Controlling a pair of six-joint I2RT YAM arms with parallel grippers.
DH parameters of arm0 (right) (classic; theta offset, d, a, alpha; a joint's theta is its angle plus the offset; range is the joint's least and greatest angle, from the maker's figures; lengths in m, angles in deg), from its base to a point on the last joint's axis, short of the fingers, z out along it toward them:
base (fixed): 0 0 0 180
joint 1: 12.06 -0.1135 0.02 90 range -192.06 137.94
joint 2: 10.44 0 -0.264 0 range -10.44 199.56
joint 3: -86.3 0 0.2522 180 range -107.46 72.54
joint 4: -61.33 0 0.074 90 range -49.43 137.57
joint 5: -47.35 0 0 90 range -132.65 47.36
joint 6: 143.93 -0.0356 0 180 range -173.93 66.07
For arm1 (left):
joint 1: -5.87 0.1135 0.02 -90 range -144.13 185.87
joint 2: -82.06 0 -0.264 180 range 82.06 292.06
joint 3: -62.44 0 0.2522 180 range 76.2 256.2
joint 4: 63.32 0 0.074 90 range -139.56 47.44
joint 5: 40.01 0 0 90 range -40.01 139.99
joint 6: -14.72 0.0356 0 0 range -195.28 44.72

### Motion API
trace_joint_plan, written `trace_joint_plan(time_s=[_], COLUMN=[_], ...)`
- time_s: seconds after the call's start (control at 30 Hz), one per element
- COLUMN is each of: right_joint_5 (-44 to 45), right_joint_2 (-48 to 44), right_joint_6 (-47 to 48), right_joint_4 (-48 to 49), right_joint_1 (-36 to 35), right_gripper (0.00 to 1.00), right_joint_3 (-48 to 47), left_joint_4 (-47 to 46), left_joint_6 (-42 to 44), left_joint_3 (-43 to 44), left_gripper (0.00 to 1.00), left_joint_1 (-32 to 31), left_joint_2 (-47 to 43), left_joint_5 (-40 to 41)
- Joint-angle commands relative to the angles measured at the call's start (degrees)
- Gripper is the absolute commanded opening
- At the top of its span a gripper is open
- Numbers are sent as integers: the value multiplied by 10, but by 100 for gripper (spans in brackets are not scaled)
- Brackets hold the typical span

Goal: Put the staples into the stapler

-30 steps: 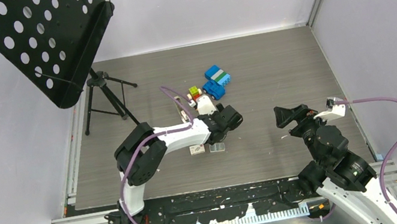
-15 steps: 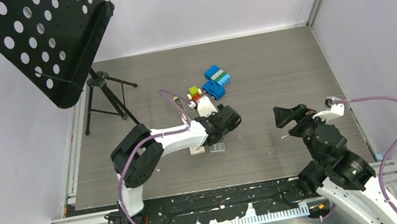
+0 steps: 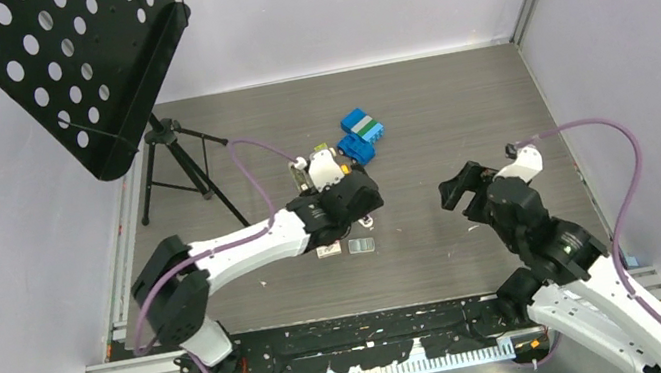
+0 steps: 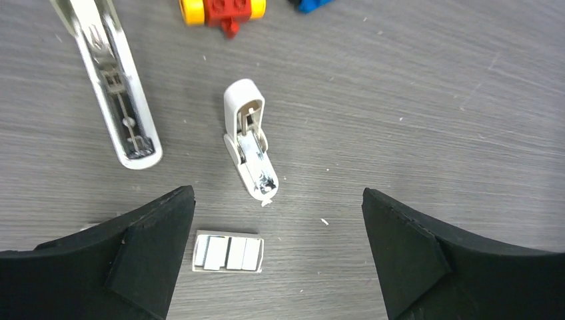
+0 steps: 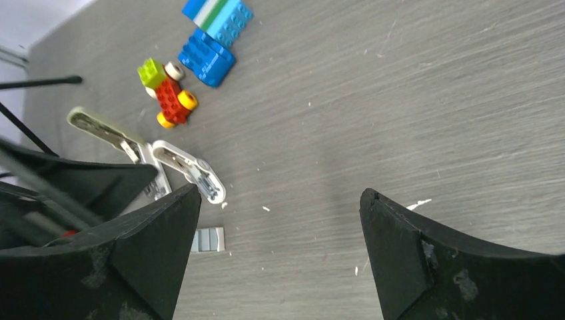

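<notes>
Left gripper (image 4: 276,197): fingers spread wide, empty
Right gripper (image 5: 280,197): spread wide, empty; bare grey wood-grain table (image 5: 433,100) beneath
Flat silvery-grey strip of staples (image 4: 228,252): on table, just inside one left-gripper finger's edge
Elongated white plastic stapler (image 4: 120,93): lying open, metal channel up; apart from staples
Small white stapler: beside elongated one; table bare to its right

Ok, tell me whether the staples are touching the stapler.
Apart. The left wrist view shows bare table between the staples and the near tip of the stapler, which lies up and to the left.
</notes>
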Motion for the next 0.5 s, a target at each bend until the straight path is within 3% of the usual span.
trace_joint_plan(time_s=[0.0,0.27,0.47], right_joint_5=[-29,-118,-141], right_joint_2=[84,164,245], right_joint_6=[-25,9,12], right_joint_4=[-48,5,11], right_joint_1=[2,2,2], right_gripper=[93,93,93], right_joint_3=[-56,-76,-102], left_joint_4=[40,128,172], left_joint_6=[95,250,383], left_joint_3=[-8,-14,-7], left_gripper=[100,100,100], left_joint_1=[2,3,3], left_joint_2=[-77,-186,-242], left_joint_5=[50,90,53])
